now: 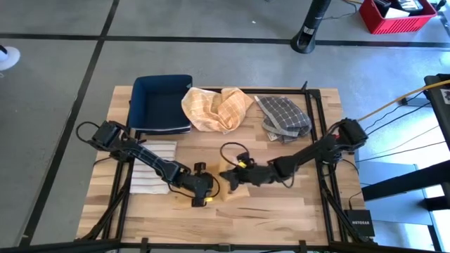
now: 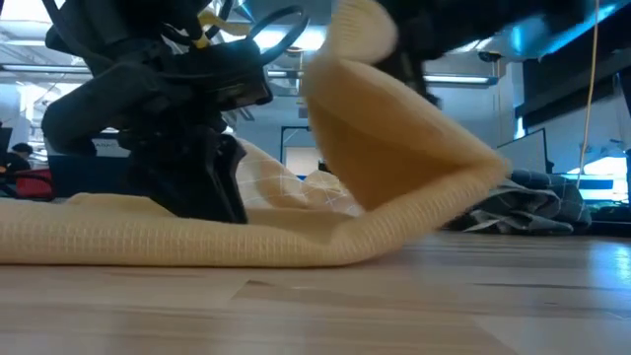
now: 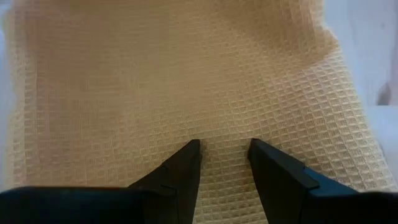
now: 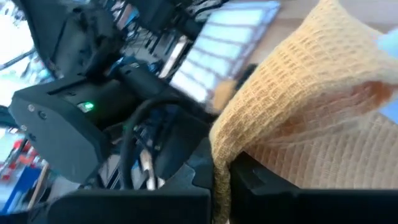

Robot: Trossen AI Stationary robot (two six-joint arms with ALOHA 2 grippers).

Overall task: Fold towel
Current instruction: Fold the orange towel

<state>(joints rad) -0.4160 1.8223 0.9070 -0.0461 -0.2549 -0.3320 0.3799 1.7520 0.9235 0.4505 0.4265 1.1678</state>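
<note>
yellow waffle towel (image 2: 394,148) | right gripper (image 1: 229,177) pinching its raised edge | left gripper (image 3: 224,163) spread, pressing towel on tabletop (image 1: 281,204) | navy bin (image 1: 162,102), checked cloths (image 1: 214,107) behind

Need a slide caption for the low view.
Right gripper lifts the yellow towel's edge while the left gripper pins it.

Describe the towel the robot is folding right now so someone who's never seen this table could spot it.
On the wooden table, look at the front middle, where the left gripper and right gripper meet. The small plain tan waffle-weave towel lies between them, one edge lifted. The other cloths, further back or left, are checked or striped.
</note>
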